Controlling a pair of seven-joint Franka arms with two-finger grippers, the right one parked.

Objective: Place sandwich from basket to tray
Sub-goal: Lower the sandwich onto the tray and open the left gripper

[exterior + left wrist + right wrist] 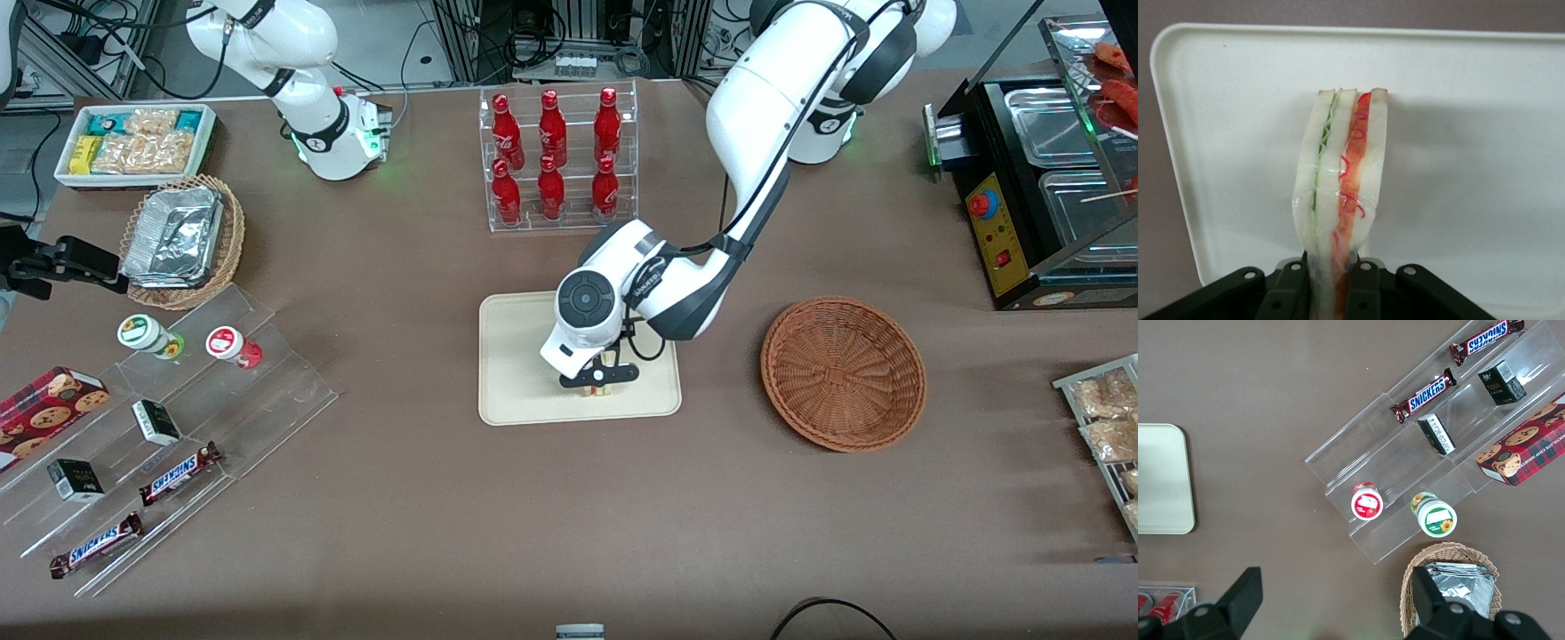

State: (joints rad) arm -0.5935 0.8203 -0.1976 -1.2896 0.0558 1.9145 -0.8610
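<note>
From where I work, the only print I can read is "SNICKERS" on the two chocolate bars lying on the clear stepped display stand; lettering on the red bottles is not legible.

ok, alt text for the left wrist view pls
The gripper is shut on the sandwich, a clear-wrapped wedge of white bread with green and orange-red filling layers, held over the cream tray. Brown tabletop shows past the tray's rounded rim.
</note>
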